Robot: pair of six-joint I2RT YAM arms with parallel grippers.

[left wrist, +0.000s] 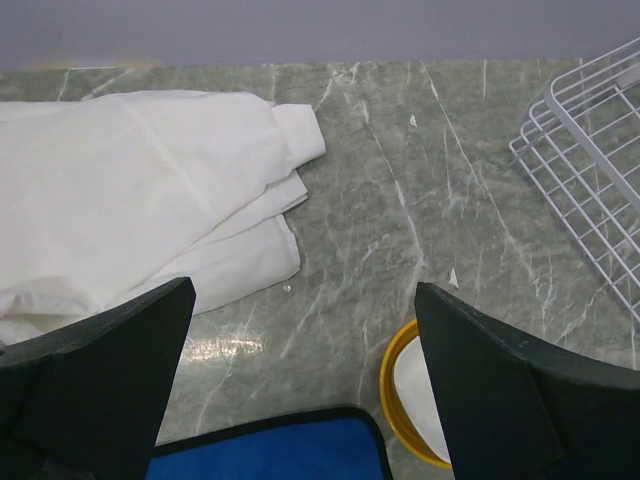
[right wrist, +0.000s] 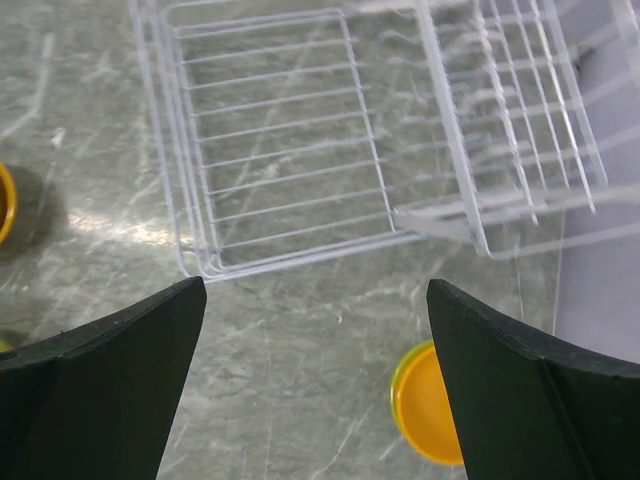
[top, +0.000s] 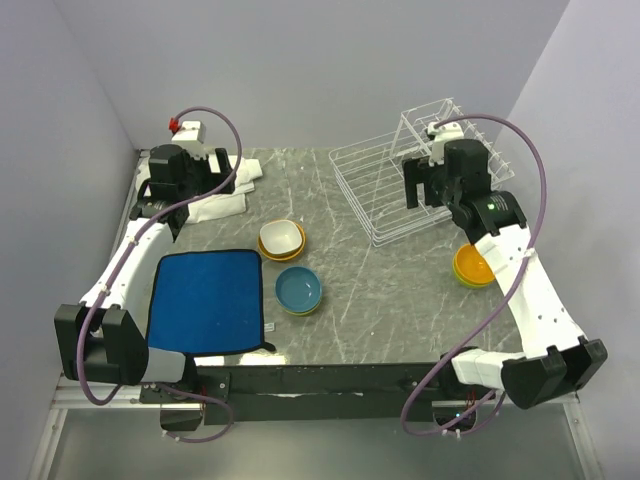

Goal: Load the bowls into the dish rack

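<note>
The white wire dish rack [top: 395,185] stands at the back right and holds no bowls; it also shows in the right wrist view [right wrist: 280,150]. A white-inside bowl [top: 282,238] sits stacked in a yellow-orange one mid-table; its yellow rim shows in the left wrist view [left wrist: 403,400]. A blue bowl [top: 299,290] is stacked on a lime one. An orange bowl [top: 473,266] with a lime rim lies by the right arm and shows in the right wrist view [right wrist: 432,405]. My left gripper [top: 217,174] is open and empty at the back left [left wrist: 300,390]. My right gripper [top: 425,193] is open and empty above the rack's front edge [right wrist: 315,380].
A blue cloth mat [top: 208,300] lies at the front left. A folded white cloth [left wrist: 130,200] lies at the back left by the wall. Grey walls close in the table at the back and both sides.
</note>
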